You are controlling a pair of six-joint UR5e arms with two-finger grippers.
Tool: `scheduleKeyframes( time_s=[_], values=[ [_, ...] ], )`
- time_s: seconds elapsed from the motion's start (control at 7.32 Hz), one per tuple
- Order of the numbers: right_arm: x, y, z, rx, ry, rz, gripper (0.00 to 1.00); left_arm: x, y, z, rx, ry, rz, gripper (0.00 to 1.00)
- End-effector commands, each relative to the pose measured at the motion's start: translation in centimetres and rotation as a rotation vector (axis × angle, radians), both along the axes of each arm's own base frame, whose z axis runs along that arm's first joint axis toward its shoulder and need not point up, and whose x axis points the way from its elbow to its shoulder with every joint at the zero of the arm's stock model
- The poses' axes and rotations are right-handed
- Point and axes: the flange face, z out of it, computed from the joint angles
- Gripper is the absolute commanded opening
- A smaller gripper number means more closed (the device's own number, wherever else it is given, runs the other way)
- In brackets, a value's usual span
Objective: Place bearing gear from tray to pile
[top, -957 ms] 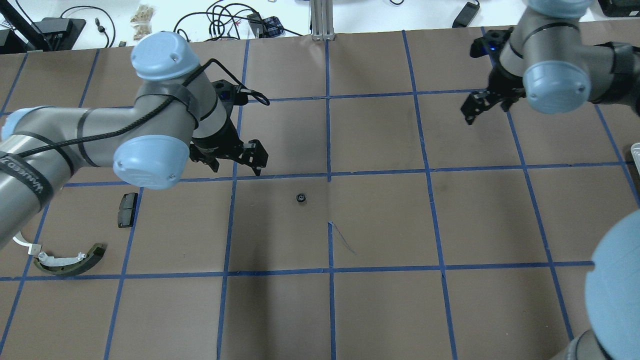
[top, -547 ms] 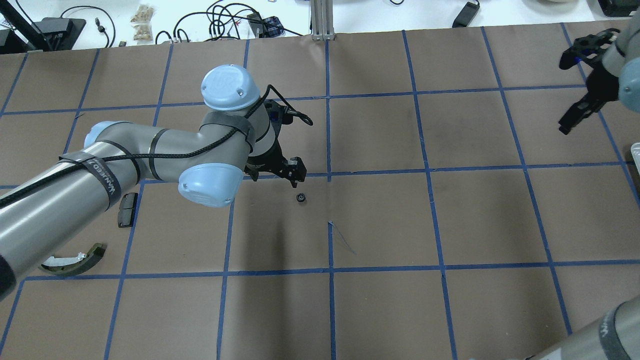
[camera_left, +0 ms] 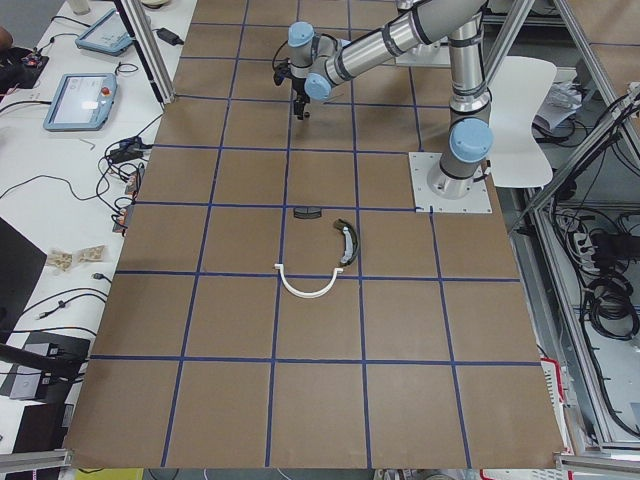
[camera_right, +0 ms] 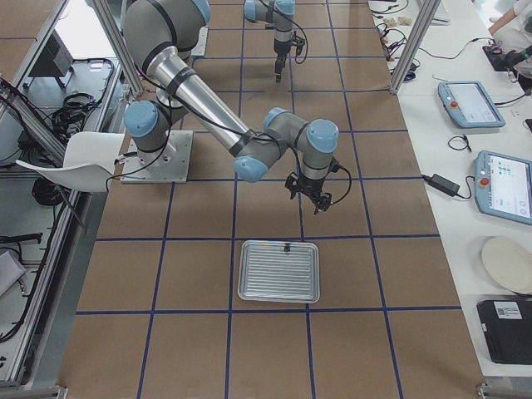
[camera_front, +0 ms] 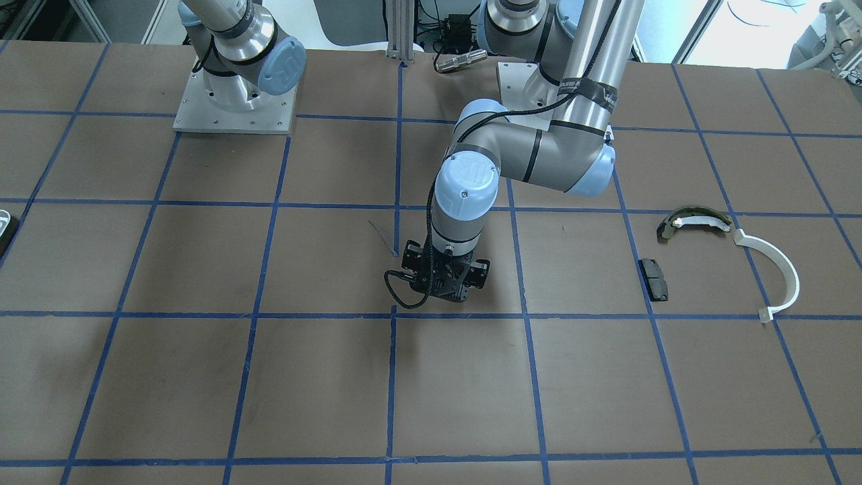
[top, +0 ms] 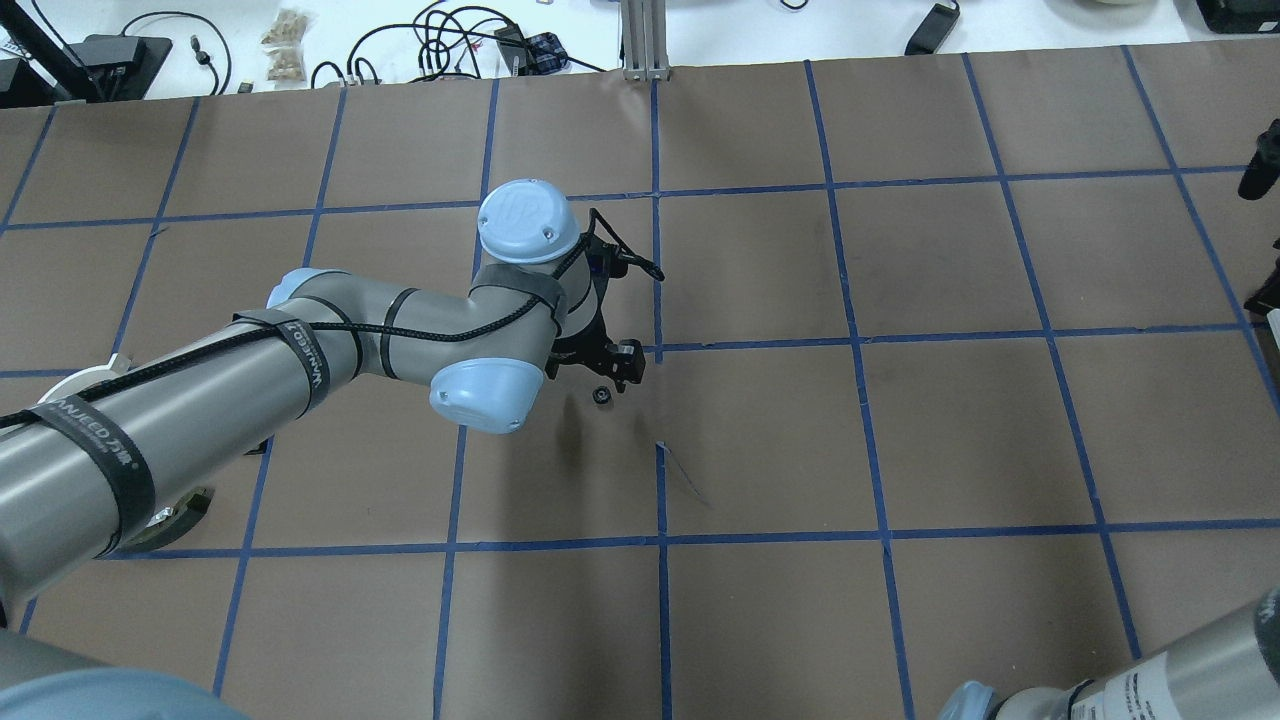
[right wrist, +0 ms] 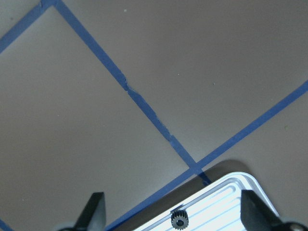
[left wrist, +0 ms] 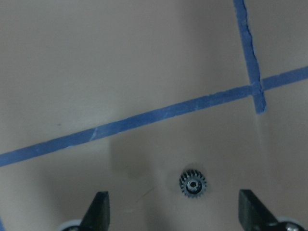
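A small black bearing gear lies on the brown table near its middle. My left gripper hangs over it, open and empty. In the left wrist view the gear sits between the two spread fingertips, apart from both. My right gripper is open and empty above the metal tray's edge. A second gear lies in the tray. The pile lies far to my left: a white arc, an olive brake shoe and a black pad.
Blue tape lines divide the table into squares. The right arm's base plate is bolted to the table. Cables and small items lie on the white bench past the far edge. Tablets sit on a side bench.
My left arm has swung right and down until its open gripper is over the gear on the table. My right arm has moved right, almost out of the overhead view.
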Motion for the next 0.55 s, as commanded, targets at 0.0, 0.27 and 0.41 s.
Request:
scheduleKeyframes(
  time_s=[0.0, 0.27, 0.41],
  values=[
    [-5.6, 2.3, -3.2, 0.044, -0.045, 0.057, 1.00, -0.5, 0.2, -0.9, 0.007, -0.001, -0.009, 0.78],
    [-7.8, 3.3, -5.9, 0.069, -0.093, 0.263, 1.00, -0.5, 0.3, -1.0, 0.016, -0.003, -0.009, 0.67],
    [-8.6, 2.9, -6.4, 0.036, -0.042, 0.323, 1.00, -0.5, 0.4, -1.1, 0.024, -0.007, -0.009, 0.50]
  ],
)
